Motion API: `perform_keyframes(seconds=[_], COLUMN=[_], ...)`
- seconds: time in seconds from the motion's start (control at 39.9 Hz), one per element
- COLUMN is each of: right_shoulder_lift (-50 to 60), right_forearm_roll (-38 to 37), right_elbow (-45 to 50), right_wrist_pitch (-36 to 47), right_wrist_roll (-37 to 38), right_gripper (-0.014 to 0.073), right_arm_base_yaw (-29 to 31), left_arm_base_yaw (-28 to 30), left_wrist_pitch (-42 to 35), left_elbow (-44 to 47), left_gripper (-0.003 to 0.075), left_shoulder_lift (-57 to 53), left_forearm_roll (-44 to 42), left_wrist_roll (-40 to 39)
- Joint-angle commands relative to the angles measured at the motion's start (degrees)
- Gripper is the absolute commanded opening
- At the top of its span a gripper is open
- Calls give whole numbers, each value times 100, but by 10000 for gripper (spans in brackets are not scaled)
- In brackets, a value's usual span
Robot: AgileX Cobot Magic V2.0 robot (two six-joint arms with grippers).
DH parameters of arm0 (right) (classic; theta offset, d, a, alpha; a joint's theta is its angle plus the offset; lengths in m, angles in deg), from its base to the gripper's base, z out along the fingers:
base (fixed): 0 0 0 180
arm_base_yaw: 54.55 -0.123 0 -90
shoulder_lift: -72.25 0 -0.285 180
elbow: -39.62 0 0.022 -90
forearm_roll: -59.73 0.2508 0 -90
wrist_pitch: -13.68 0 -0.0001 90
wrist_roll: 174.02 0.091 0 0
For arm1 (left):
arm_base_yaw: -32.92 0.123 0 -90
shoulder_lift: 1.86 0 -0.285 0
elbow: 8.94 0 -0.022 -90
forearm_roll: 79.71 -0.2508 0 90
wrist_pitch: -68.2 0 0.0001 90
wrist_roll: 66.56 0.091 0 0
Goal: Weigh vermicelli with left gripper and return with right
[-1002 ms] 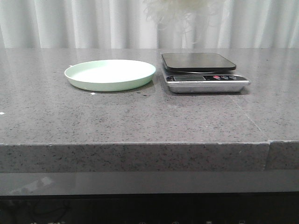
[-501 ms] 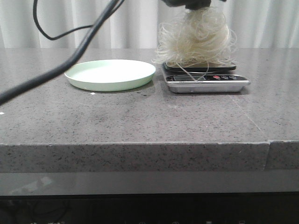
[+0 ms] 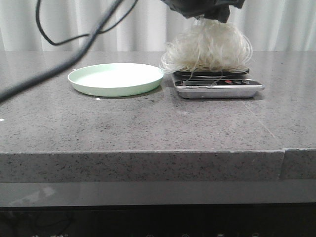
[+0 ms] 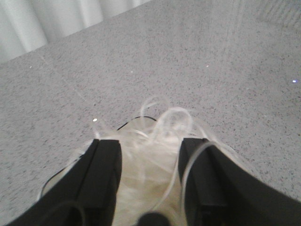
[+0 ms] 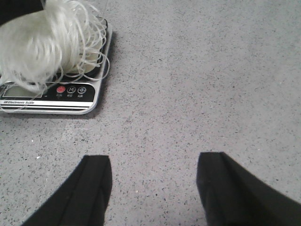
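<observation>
The vermicelli [image 3: 207, 49] is a fluffy white mound resting on the black platform of the silver kitchen scale [image 3: 219, 88]. My left gripper [image 3: 205, 12] comes down from above and is shut on the top of the mound. In the left wrist view the strands [image 4: 150, 160] fill the gap between the two black fingers [image 4: 106, 165] of that gripper [image 4: 149, 143]. My right gripper [image 5: 153, 162] is open and empty over bare stone, a short way from the scale [image 5: 70, 101] and the vermicelli [image 5: 42, 42]. It is out of the front view.
A pale green round plate [image 3: 118, 91] lies empty on the grey stone counter, just left of the scale. A black cable [image 3: 64, 64] from the left arm hangs across the upper left of the front view. White curtains stand behind the counter.
One second ago the scale was bare and the vermicelli hung above it. My left gripper has come down with it, and the mound now sits flattened on the platform.
</observation>
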Motion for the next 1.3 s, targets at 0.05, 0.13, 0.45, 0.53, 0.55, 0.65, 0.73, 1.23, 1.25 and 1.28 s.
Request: perform_keyframes(seconds=[0.05,0.13,0.45,0.53,0.55,0.65,0.73,1.23,1.25,1.28], right_shoulder_lift=[-29,-29,-29,-29,-29,-29,-29,-29,-29,-29], right_forearm_roll=[-28,-28,-28,-28,-28,-28,-28,-28,-28,-28], right_elbow=[-204,-204,-204,-204,-204,-204,-204,-204,-204,-204], right_wrist_pitch=[347,347,347,347,347,347,347,347,363,398], right_wrist_roll=[-31,-31,-31,-31,-31,-31,-31,-31,-31,-31], right_gripper=[519,519,519,519,519,519,519,519,519,519], right_arm_base_yaw=[-2,-2,-2,-2,-2,-2,-2,-2,-2,-2], left_arm_base_yaw=[-21,-21,-21,-21,-21,-21,-21,-21,-21,-21], left_wrist_pitch=[249,585,1851,1917,1917,1877,1870,1856,1856,1856], left_elbow=[-218,-218,-49,272,393,1056,1613,4855,4957,5086], left_gripper=[388,388,388,388,388,388,388,388,388,388], left_shoulder_lift=[-910,-1215,-2718,-3160,-3286,-3910,-4407,-7475,-7580,-7716], left_forearm_roll=[-33,-57,-346,-399,-408,-408,-408,-289,-262,-237], left_wrist_roll=[-31,-31,-31,-31,-31,-31,-31,-31,-31,-31])
